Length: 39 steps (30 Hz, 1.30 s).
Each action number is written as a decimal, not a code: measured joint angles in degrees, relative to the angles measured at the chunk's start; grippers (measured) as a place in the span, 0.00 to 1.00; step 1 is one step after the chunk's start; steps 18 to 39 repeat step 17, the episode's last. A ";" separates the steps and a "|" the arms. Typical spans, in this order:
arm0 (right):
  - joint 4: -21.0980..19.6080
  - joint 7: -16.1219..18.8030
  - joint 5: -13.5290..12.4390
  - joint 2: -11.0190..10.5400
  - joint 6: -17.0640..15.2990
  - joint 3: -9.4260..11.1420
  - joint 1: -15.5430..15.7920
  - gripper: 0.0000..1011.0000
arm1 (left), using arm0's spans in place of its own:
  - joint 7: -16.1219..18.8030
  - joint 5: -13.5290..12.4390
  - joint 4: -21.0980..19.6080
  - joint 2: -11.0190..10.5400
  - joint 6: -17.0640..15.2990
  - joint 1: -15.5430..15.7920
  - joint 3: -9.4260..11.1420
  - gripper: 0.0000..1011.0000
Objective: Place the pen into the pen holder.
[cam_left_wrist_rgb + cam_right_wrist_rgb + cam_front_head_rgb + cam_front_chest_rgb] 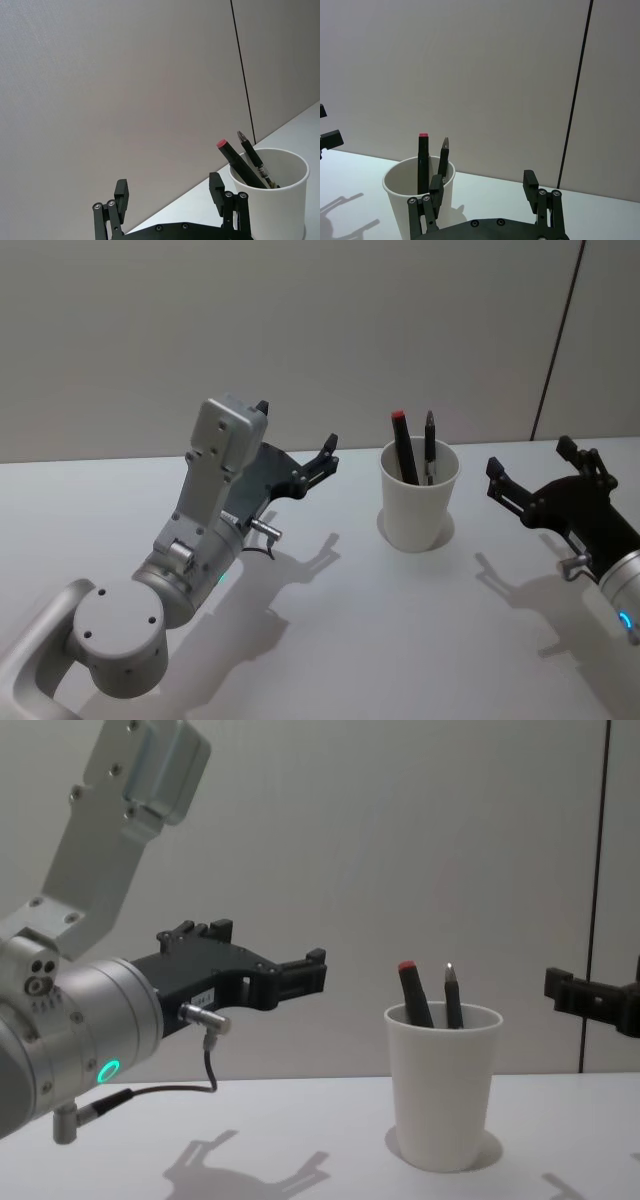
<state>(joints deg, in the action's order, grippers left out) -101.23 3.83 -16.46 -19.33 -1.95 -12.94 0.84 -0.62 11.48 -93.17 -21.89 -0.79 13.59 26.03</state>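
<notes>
Left end effector (296, 448) raised, fingers spread.

The light is soft and even, not too bright. It seems to come from above and behind the robot. In the head view the left gripper (296, 445) throws a grey shadow on the white table (330, 640) toward 5 o'clock, and the right gripper (527, 469) throws one toward 7 o'clock. A thin shadow rings the foot of the cup (419, 495). The shadows have fuzzy edges. The wall (300, 330) shows no glare. The pictures look a little grainy.
</notes>
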 joint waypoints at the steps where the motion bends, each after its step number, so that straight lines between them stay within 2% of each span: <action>1: 0.00 0.00 0.00 0.00 0.00 0.00 0.00 0.99 | 0.00 0.00 0.00 0.00 0.00 0.00 0.00 0.99; 39: 0.00 0.00 0.00 0.00 0.00 0.00 0.00 0.99 | -0.01 0.00 0.00 0.00 0.00 0.00 0.00 0.99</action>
